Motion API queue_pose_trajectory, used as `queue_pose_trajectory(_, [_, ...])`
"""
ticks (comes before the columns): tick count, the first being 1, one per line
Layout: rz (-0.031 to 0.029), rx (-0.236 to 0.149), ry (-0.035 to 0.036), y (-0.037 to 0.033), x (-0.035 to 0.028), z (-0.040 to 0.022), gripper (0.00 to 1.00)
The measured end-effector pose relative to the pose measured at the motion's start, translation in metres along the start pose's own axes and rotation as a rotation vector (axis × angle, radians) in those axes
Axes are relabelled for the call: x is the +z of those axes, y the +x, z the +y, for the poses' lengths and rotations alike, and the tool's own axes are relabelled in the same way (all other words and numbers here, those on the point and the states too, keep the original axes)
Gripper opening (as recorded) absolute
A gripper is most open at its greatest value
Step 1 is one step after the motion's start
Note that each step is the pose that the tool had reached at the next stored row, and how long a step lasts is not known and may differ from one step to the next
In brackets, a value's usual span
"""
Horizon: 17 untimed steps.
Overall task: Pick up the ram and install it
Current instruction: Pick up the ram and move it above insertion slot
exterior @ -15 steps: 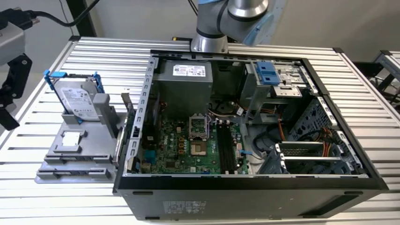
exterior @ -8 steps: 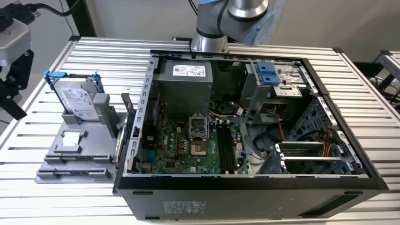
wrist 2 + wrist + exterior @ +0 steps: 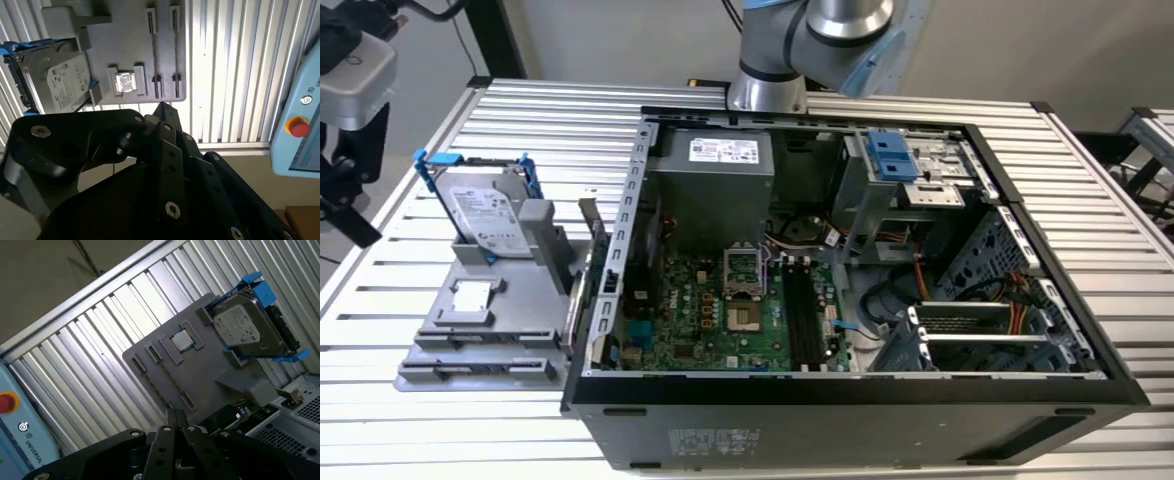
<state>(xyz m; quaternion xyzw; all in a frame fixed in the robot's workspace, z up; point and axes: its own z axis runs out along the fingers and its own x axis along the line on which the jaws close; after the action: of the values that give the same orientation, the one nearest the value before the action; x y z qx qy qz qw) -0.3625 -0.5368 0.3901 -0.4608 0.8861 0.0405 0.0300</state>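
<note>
Since the gripper (image 3: pixel 170 416) hangs pinched narrow and empty over the gray fixture (image 3: pixel 200 375) by the edge of the table (image 3: pixel 90 355), I'd guess the ram isn't grabbed yet, install untouched.

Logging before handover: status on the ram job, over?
Gripper well clear of gray fixture, jaws shut, empty. Fixture's two long slots hold ram. Ram in motherboard slots: none. Nothing seen in the way.

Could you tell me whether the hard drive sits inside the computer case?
No, the hard drive stands on the gray holder outside the computer case.
</note>
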Motion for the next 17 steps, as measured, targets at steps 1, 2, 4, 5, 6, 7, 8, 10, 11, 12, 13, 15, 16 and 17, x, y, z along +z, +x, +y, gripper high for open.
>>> queue_pose_trajectory(1, [-0.002, -0.015, -0.0031, 0.0, 0.0003, 0.0, 0.0])
queue_pose_trajectory(2, [-0.0034, -0.03, -0.006, 0.0, 0.0005, 0.0, 0.0])
queue_pose_trajectory(4, [-0.0041, -0.059, -0.0102, 0.0, 0.0009, 0.0, 0.0])
queue_pose_trajectory(5, [-0.0036, -0.076, -0.0121, 0.0001, 0.0011, -0.0001, 0.0])
queue_pose_trajectory(6, [-0.0032, -0.094, -0.0139, 0.0001, 0.0014, -0.0001, 0.0])
queue_pose_trajectory(7, [-0.0027, -0.112, -0.0159, 0.0002, 0.0018, -0.0001, 0.0])
queue_pose_trajectory(8, [-0.0023, -0.13, -0.0177, 0.0002, 0.0022, -0.0001, 0.0])
queue_pose_trajectory(10, [-0.0017, -0.166, -0.0192, 0.0003, 0.0031, -0.0001, 0.0])
queue_pose_trajectory(11, [-0.0018, -0.184, -0.0195, 0.0003, 0.0036, -0.0001, 0.0])
queue_pose_trajectory(12, [-0.0016, -0.202, -0.02, 0.0003, 0.0039, -0.0002, 0.0])
queue_pose_trajectory(13, [-0.0014, -0.221, -0.0205, 0.0004, 0.0043, -0.0002, 0.0])
queue_pose_trajectory(15, [-0.0015, -0.257, -0.021, 0.0005, 0.005, -0.0002, 0.0])
queue_pose_trajectory(16, [-0.0018, -0.275, -0.0208, 0.0005, 0.0054, -0.0002, 0.0])
queue_pose_trajectory(17, [-0.002, -0.294, -0.0205, 0.0005, 0.0056, -0.0003, 0.0])
